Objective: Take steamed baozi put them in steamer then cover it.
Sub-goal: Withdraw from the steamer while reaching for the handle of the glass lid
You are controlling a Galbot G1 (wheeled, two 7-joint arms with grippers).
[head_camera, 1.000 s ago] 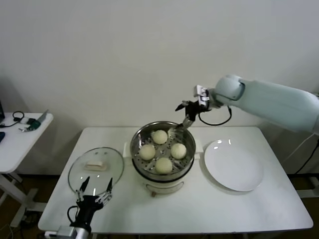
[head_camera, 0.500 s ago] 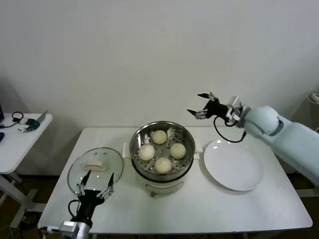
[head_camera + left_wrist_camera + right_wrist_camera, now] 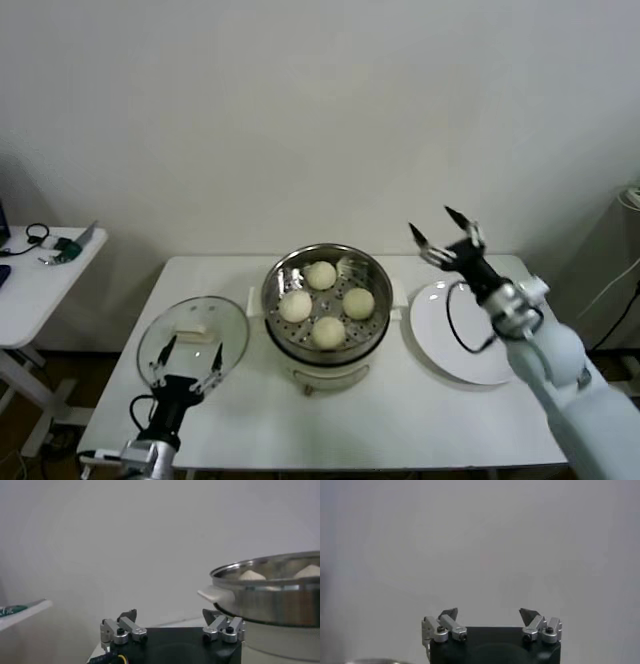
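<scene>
a plain white wall stands behind a white worktop (image 3: 350, 420), and a smaller side table (image 3: 40, 270) with some cables is at the robot's far left. in the middle of the worktop sits the steamer (image 3: 326, 310), a shiny steel pot on a white base, and all four steamed baozi (image 3: 325, 303) lie inside on the perforated tray, spaced apart so that they do not touch. to its right lies an empty white plate (image 3: 468, 335), probably the place where the buns waited. the glass lid (image 3: 193, 335) lies flat on the worktop at the left of the steamer, so the pot is not yet covered. the right claw (image 3: 446, 238) is raised above the far edge of the plate, pointing level toward the wall, its fingers apart and holding nothing; i judge its loading work is finished. the left claw (image 3: 183, 362) hovers well above the worktop at the near edge of the lid, fingers spread wide and empty, placed well to take the lid handle (image 3: 192, 334). covering is the step that remains.
</scene>
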